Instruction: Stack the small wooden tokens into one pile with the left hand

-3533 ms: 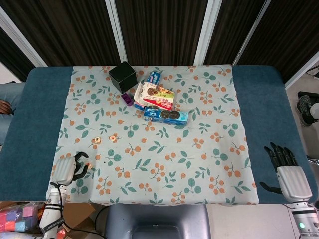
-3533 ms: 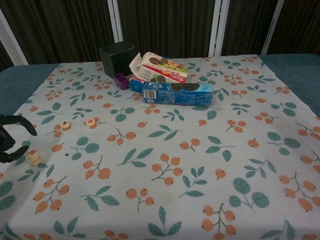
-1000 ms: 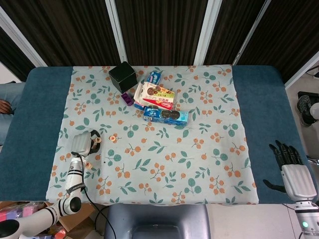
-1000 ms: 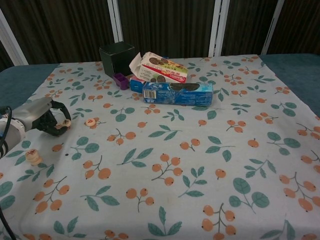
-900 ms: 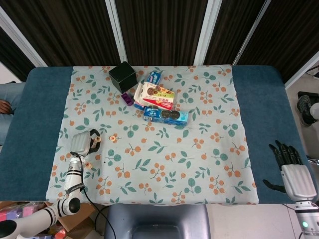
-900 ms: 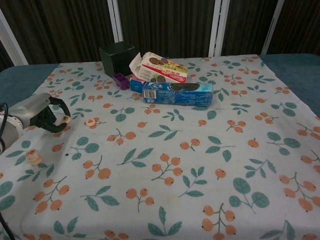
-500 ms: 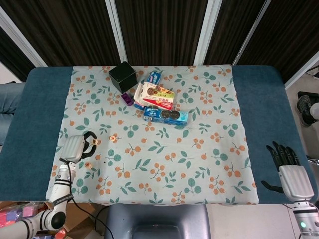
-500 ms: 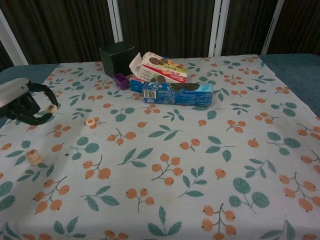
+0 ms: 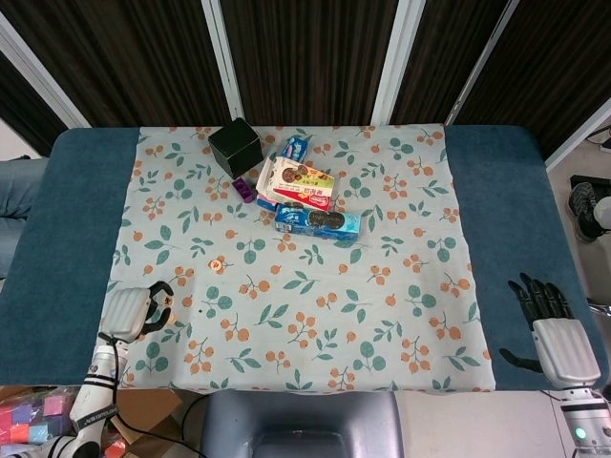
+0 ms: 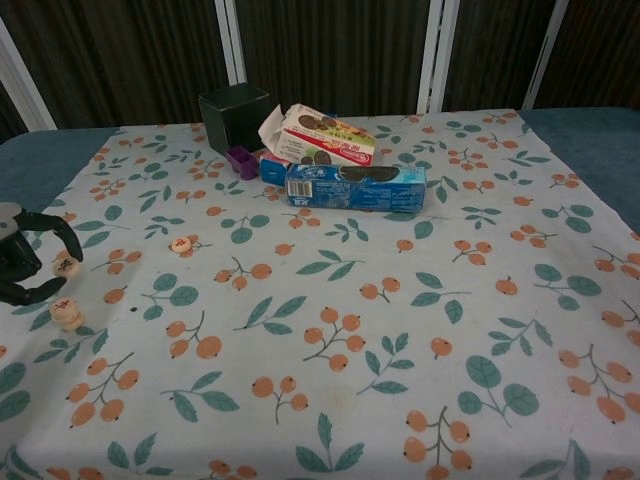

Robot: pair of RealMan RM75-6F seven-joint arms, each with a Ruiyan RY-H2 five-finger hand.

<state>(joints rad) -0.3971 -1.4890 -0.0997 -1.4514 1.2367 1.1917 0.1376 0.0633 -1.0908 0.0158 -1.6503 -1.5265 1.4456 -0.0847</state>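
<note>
Floral tablecloth [image 9: 401, 286] over blue table [image 9: 67, 239]; snack boxes [image 9: 305, 196] far; left hand [image 10: 25, 262] pinches token [image 10: 65, 265]; right hand [image 9: 549, 329] lies spread, empty.

We log setting as robot lab or test room: blue padded table [image 9: 81, 219] under floral cloth [image 9: 315, 315], dark slatted wall panels [image 9: 305, 57] with white uprights, props bin of coloured blocks [image 9: 33, 420] on floor, cable along robot arm.

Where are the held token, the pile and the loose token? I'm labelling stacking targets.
held token [image 10: 65, 265], chest view, its top face
pile [image 10: 67, 314], chest view, its side
loose token [image 10: 180, 243], chest view, its top face
</note>
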